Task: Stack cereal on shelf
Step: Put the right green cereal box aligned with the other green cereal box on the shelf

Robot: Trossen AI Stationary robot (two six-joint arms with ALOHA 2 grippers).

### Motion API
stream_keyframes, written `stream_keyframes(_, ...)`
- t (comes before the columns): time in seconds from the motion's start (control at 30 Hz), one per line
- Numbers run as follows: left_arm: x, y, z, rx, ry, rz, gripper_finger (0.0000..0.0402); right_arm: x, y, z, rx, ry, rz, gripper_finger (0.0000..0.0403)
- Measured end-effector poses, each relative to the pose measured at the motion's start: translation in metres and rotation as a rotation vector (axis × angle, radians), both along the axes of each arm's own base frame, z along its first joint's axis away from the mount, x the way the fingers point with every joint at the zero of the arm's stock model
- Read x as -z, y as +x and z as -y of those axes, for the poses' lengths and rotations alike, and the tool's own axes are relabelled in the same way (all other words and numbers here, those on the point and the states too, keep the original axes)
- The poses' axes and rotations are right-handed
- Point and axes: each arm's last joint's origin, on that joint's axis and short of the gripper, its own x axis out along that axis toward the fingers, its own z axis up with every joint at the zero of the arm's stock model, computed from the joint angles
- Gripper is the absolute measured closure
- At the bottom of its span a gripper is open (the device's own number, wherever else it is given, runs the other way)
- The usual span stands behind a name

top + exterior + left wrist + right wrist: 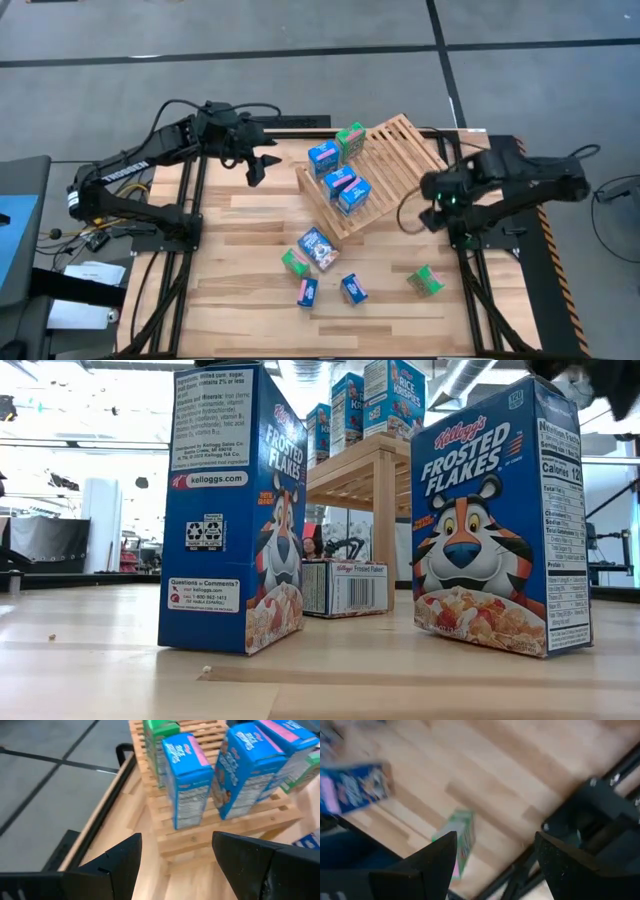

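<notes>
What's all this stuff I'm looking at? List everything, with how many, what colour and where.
Cereal boxes on the rack: four; three blue, one green; standing on the slats.
Cereal boxes on the table: five; three blue, two green; loose in front of the rack.
Rack: one, light wood, slatted, tilted, at the table's far middle.
Table: one, pale wood planks in a black frame.
Left gripper: one, black, open and empty, hovering beside the rack.
Right gripper: one, black, open and empty, above the table's right edge near a green box.
</notes>
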Motion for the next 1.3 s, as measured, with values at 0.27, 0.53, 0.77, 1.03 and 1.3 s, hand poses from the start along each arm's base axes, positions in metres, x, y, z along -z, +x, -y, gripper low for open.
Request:
stream_keyframes(0.27,-0.001,-0.004,-0.011,-0.041,0.019,0.01,0.0168,0.005,0.009,-0.045,-0.072,0.073,0.008,0.0111)
stream_keyframes(0.53,-0.001,-0.007,-0.016,-0.051,0.009,0.014,0.0168,0.019,0.013,-0.083,-0.18,0.078,-0.122,0.0107)
stream_keyframes(0.77,-0.001,-0.007,-0.016,-0.021,-0.008,0.02,0.0168,0.029,0.028,-0.101,-0.16,0.099,-0.109,0.0057)
stream_keyframes(1.03,0.0,-0.005,-0.017,-0.016,-0.004,0.011,0.0168,0.054,0.039,-0.121,-0.216,0.055,-0.198,0.0024)
stream_keyframes(1.3,0.0,-0.005,-0.017,-0.016,-0.003,0.011,0.0168,0.101,0.03,-0.125,-0.168,0.064,-0.173,0.0028)
